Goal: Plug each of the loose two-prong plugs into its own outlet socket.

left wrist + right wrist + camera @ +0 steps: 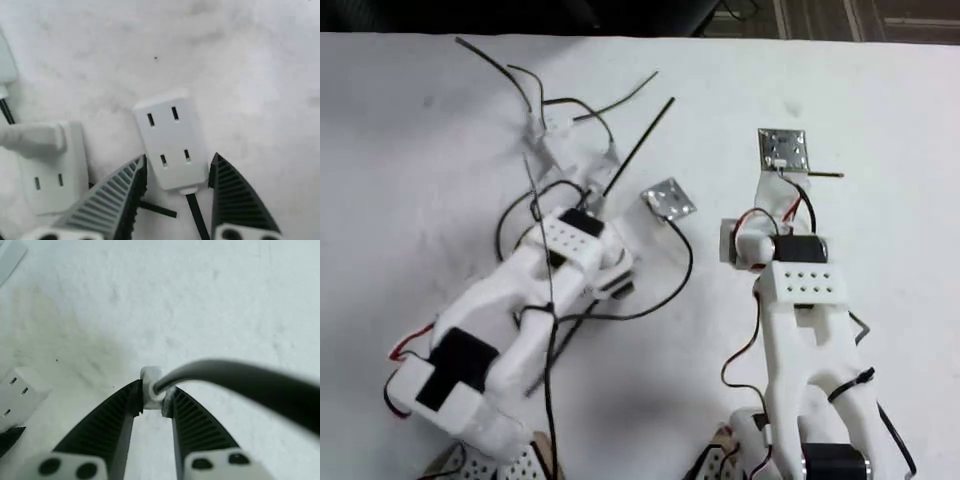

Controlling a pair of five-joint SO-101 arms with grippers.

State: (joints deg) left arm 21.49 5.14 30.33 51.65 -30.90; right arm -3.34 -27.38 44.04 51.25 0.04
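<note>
White plug [149, 375] half-hidden, right pincer [153, 391] clamped

White arms [810, 330], black ribbed fingers [115, 200]

The white table [410, 150] spreads across the view, its surface faintly smudged with grey; beyond its far edge lies a dark floor [570, 12]; toward the far right corner sit paler floor tiles [860, 15] with dark seams.
</note>
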